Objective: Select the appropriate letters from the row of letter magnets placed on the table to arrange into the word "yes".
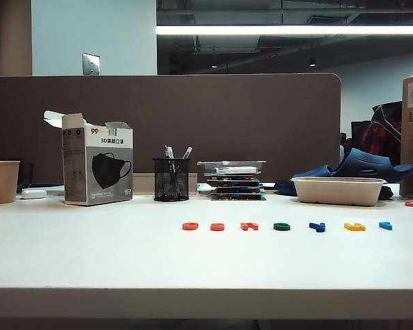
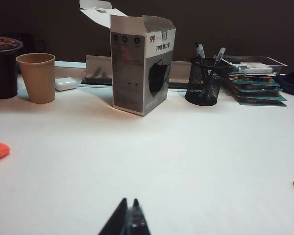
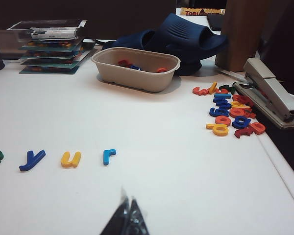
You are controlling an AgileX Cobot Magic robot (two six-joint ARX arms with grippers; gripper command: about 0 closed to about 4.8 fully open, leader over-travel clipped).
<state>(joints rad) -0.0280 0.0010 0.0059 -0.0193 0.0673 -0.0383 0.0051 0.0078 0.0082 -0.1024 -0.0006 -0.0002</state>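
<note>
Lay flat on the bench (image 1: 89,254): dark blue y (image 3: 32,160), light, stiff, thin; best pinched across its stem. Hung back with jaws shut, empty: left gripper (image 2: 128,221), right gripper (image 3: 128,219).

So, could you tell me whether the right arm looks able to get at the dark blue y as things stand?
Probably yes: the right gripper, fingers shut, sits back from the dark blue y, with only bare table between them.

A face mask box (image 1: 97,168), a black pen cup (image 1: 171,179), a beige tray (image 1: 338,190) and a paper cup (image 1: 2,181) stand far beyond both grippers.
</note>
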